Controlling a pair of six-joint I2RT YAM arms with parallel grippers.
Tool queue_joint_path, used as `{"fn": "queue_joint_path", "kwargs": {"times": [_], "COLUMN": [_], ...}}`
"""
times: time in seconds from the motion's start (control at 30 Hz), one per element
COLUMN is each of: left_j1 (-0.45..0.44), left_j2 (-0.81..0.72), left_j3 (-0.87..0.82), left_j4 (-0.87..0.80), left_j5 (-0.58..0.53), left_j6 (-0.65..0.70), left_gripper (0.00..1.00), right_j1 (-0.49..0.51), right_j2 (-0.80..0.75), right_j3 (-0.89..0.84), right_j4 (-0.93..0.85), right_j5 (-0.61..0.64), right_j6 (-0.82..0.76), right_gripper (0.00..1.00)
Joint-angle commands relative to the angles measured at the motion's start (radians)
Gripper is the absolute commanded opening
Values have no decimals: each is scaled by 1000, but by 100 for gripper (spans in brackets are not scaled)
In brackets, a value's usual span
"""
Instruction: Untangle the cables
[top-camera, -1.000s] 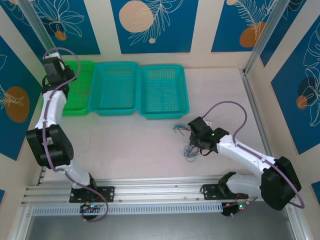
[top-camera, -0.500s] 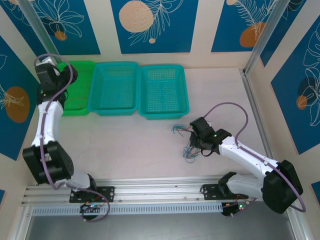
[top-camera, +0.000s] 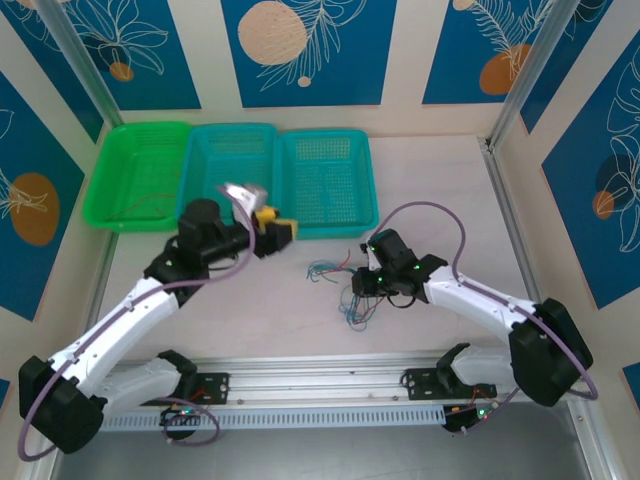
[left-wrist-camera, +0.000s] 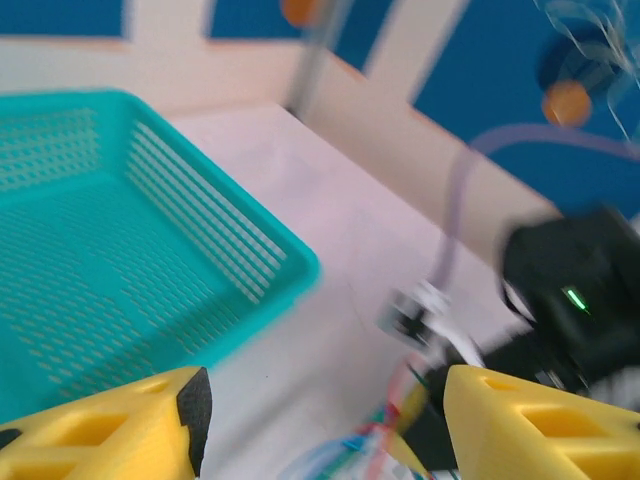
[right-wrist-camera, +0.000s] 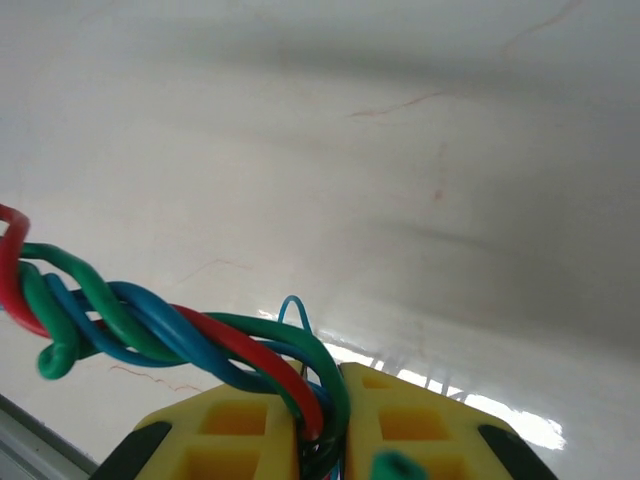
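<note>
The cables (top-camera: 345, 290) are a thin tangle of red, green and blue wires on the table in front of the right-hand teal basket. Loose ends fan out to the left (top-camera: 322, 269) and toward me. My right gripper (top-camera: 366, 284) is shut on them. In the right wrist view the twisted red, green and blue cables (right-wrist-camera: 180, 335) run out to the left from between its yellow fingers (right-wrist-camera: 325, 435). My left gripper (top-camera: 277, 226) hovers left of the tangle, apart from it. In the blurred left wrist view it (left-wrist-camera: 320, 430) is open, with the cables (left-wrist-camera: 385, 440) ahead of it.
Three baskets line the back of the table: a green one (top-camera: 105, 205), a teal one (top-camera: 200, 215) and a second teal one (top-camera: 372, 205). The left gripper is just in front of the seam between the two teal baskets. The teal basket rim (left-wrist-camera: 285, 255) lies close beside the left fingers.
The left arm has swung from the green basket at the far left to the middle of the table, toward the tangle, and its gripper has opened wider. The right gripper has carried the cables slightly left.
</note>
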Motion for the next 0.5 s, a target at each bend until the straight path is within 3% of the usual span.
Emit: {"fn": "queue_joint_path", "kwargs": {"times": [0.0, 0.1, 0.23, 0.4, 0.47], "left_j1": [-106, -191, -215, -214, -215], "left_j2": [4, 82, 180, 302, 351], "left_j3": [-40, -52, -90, -132, -126], "left_j4": [29, 37, 76, 201, 203], "left_j5": [19, -25, -163, -78, -143], "left_j6": [105, 140, 201, 258, 237], "left_gripper": [63, 63, 63, 62, 59], "right_j1": [26, 55, 92, 116, 117], "right_j2": [71, 132, 185, 201, 201], "right_j3": [65, 100, 138, 164, 167], "right_j4": [28, 31, 19, 4, 2], "right_j5": [-54, -54, -53, -54, -55], "right_j6": [-31, -19, -15, -11, -9], "right_gripper": [14, 13, 13, 13, 13]}}
